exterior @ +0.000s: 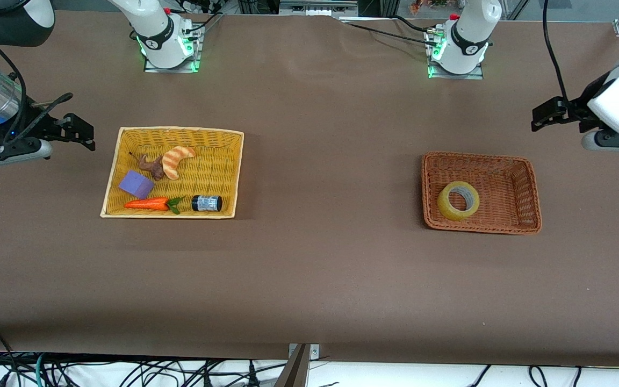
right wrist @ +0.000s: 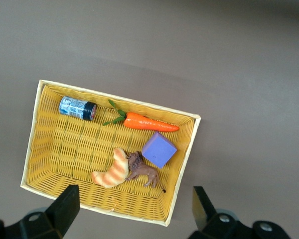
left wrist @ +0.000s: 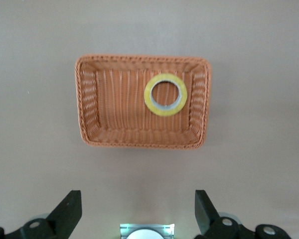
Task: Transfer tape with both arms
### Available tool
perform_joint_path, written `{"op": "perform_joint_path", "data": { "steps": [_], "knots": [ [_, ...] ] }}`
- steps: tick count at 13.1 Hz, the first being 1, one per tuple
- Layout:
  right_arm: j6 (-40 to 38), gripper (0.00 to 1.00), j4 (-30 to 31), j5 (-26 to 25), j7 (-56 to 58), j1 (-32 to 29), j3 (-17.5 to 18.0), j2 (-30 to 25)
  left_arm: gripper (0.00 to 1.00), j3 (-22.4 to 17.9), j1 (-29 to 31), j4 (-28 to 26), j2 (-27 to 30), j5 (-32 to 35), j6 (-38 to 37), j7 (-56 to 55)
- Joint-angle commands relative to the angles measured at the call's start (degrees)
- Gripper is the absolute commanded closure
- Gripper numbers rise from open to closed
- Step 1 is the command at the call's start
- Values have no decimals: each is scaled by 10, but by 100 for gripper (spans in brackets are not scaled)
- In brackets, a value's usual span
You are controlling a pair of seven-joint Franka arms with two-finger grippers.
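Black fingers of the right claw (exterior: pixel 86 134) stand wide apart with nothing between them. It hangs over bare surface (exterior: pixel 331 258) at the right arm's end, just beside the yellow basket (exterior: pixel 180 129). The right wrist view looks down on that basket ahead of the claw.

The yellow basket holds:
- a croissant (exterior: pixel 176 160)
- a toy lion (exterior: pixel 152 166) touching the croissant
- a purple block (exterior: pixel 136 184)
- a carrot (exterior: pixel 148 203)
- a small dark can (exterior: pixel 206 203)

No tape is in it.

The tape (exterior: pixel 444 204) lies flat, hole up, in the brown basket (exterior: pixel 530 193), near the corner well away from the left claw (exterior: pixel 536 121). That claw is also spread wide and holds nothing. It hangs over bare surface at the left arm's end, beside the brown basket. The left wrist view shows basket and tape ahead of the open fingers.

Step, as a judgement: this fits two stages.
- The roll sits in the basket it is to leave, with both arms empty before a pick.
- The roll has landed in the basket it was meant for, with both arms pulled clear.

One moment cannot settle which.

If a pick is due, the left claw is the one close enough. It would need to come down over the roll, straddle one wall of the ring, and stay clear of the basket's raised rim. The roll lies close to that rim, so there is little room there.
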State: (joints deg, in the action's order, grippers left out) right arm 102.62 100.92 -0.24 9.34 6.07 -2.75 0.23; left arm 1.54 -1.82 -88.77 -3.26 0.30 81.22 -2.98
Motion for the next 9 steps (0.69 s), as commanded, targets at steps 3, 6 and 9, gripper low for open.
{"op": "perform_joint_path", "data": {
  "steps": [3, 6, 9],
  "knots": [
    [-8, 0, -4, -2, -1, -2, 5, -6, 0, -7, 1, 13, -10, -11, 14, -3],
    [-8, 0, -3, -2, -4, -1, 5, -6, 0, -7, 8, 23, -17, -12, 15, -3],
    [-8, 0, -2, -2, -4, -1, 8, -6, 0, -7, 15, 23, -17, -12, 15, -3]
  ]
}}
